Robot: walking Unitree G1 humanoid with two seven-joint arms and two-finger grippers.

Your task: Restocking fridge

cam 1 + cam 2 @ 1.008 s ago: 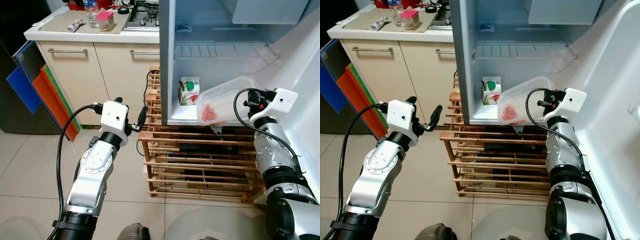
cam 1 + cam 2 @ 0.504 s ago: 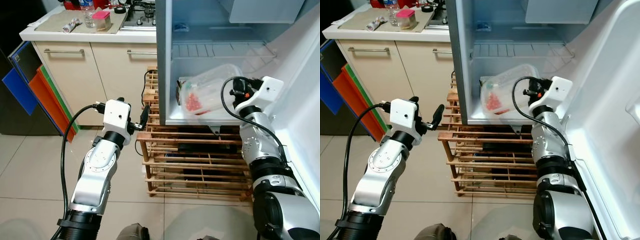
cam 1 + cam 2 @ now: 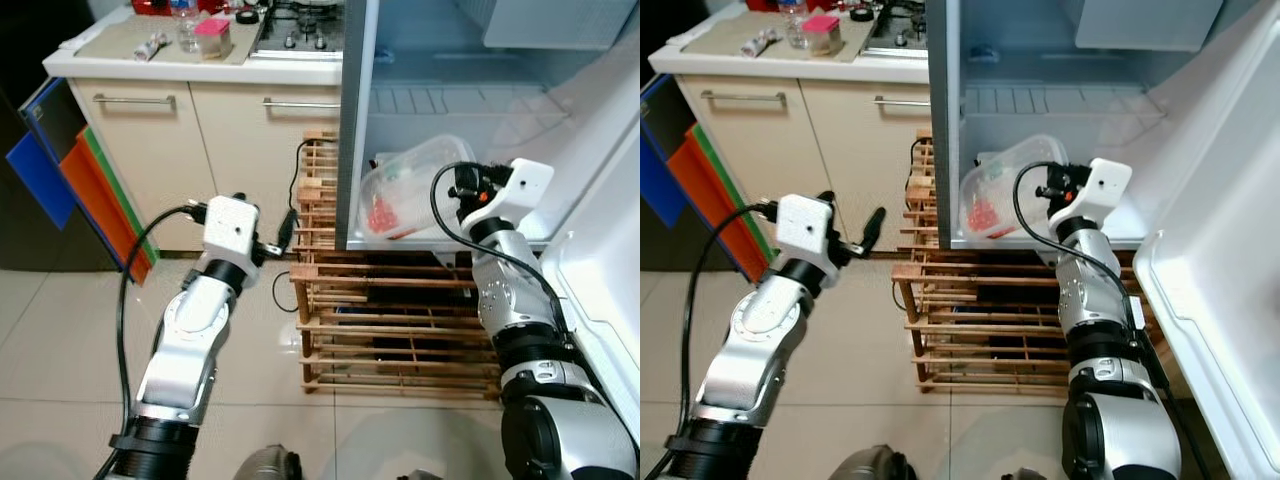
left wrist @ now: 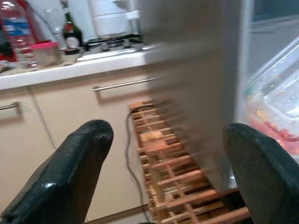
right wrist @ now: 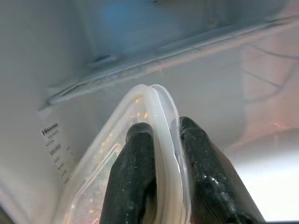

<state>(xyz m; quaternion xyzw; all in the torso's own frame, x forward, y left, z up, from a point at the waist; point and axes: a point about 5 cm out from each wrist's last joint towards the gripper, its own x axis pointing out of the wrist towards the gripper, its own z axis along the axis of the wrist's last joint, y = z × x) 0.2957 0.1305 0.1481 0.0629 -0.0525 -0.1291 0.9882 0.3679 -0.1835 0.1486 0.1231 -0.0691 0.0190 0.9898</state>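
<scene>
The right pincer point(image 5: 161, 154) has carried the clear plastic container point(image 3: 415, 185) leftward within the fridge opening, where it now hides the small green carton behind it.

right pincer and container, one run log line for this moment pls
right pincer: shut on clear container rim | container: tilted on bottom fridge shelf | left pincer: open, idle outside fridge
</scene>
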